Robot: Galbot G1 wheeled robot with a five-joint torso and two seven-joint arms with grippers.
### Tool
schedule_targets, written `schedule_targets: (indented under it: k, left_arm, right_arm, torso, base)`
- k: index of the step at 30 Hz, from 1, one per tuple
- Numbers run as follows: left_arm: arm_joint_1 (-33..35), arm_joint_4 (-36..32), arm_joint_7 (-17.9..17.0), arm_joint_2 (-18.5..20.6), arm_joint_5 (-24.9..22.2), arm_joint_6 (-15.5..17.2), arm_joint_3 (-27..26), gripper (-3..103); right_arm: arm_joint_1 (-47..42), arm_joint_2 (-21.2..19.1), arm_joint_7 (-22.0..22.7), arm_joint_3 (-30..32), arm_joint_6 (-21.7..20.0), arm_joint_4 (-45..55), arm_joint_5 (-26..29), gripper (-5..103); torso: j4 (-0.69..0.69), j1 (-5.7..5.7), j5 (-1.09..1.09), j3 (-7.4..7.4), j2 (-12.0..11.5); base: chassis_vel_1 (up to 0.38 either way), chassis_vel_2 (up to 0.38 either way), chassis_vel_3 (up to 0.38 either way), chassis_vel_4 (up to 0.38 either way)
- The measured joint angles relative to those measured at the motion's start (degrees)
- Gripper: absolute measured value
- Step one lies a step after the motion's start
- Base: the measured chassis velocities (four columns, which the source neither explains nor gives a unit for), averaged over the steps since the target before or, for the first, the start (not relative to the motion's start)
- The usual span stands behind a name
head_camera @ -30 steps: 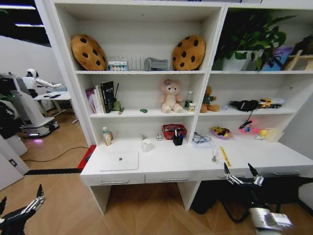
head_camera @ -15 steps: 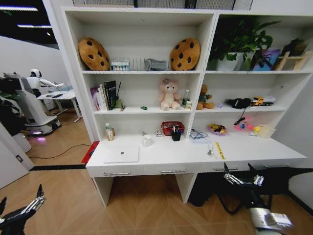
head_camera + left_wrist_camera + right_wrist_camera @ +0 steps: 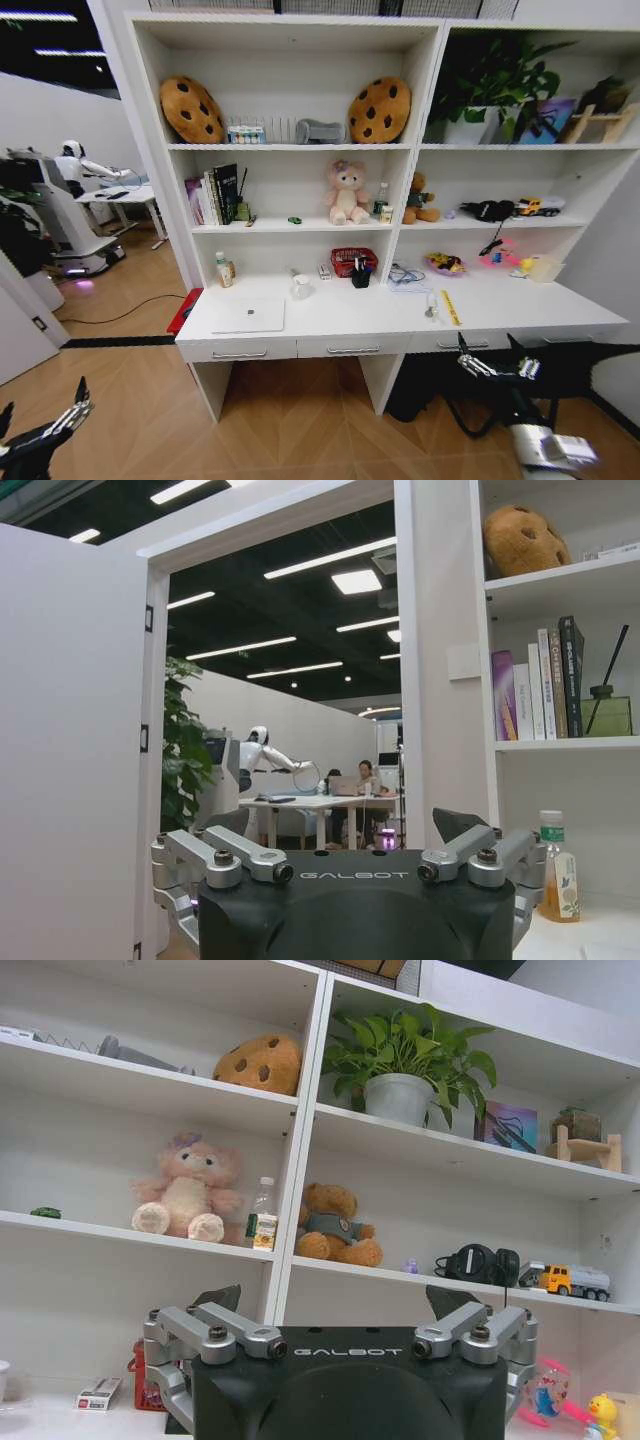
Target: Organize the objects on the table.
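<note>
On table (image 3: 330,322): silver laptop (image 3: 248,316) left; red wire basket (image 3: 354,262) and pen cup (image 3: 361,278) by the back wall. Both pincers spread, empty, above tabletop height: left pincer (image 3: 40,420), right pincer (image 3: 492,354).

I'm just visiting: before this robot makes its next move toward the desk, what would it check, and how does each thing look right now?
1. Laptop lies flat on the table, lid closed: ok.
2. Left gripper open, holding nothing, above tabletop height: ok.
3. Right gripper open, holding nothing, above tabletop height: ok.
4. Both grippers within reach of the tabletop items: not ok, they sit well above desk level.
5. Green toy car on the middle shelf beside the books: ok.
6. Where the marker and pen lie: cannot tell.
</note>
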Motion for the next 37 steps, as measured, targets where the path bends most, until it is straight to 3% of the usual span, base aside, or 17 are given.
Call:
schedule_targets:
  k: [10, 14, 37]
  left_arm:
    - [0.0, 0.0, 0.0, 0.0, 0.0, 0.0, 0.0, 100]
    - [0.0, 0.0, 0.0, 0.0, 0.0, 0.0, 0.0, 100]
    - [0.0, 0.0, 0.0, 0.0, 0.0, 0.0, 0.0, 100]
  right_arm:
    - [0.0, 0.0, 0.0, 0.0, 0.0, 0.0, 0.0, 100]
    - [0.0, 0.0, 0.0, 0.0, 0.0, 0.0, 0.0, 100]
    - [0.0, 0.0, 0.0, 0.0, 0.0, 0.0, 0.0, 100]
  torso:
    - [0.05, 0.00, 0.00, 0.00, 0.0]
    - [-0.02, 0.00, 0.00, 0.00, 0.0]
    - [0.01, -0.01, 0.00, 0.00, 0.0]
  base:
    - [0.024, 0.031, 0.026, 0.025]
    - [0.000, 0.000, 0.000, 0.000]
    - [0.000, 0.000, 0.000, 0.000]
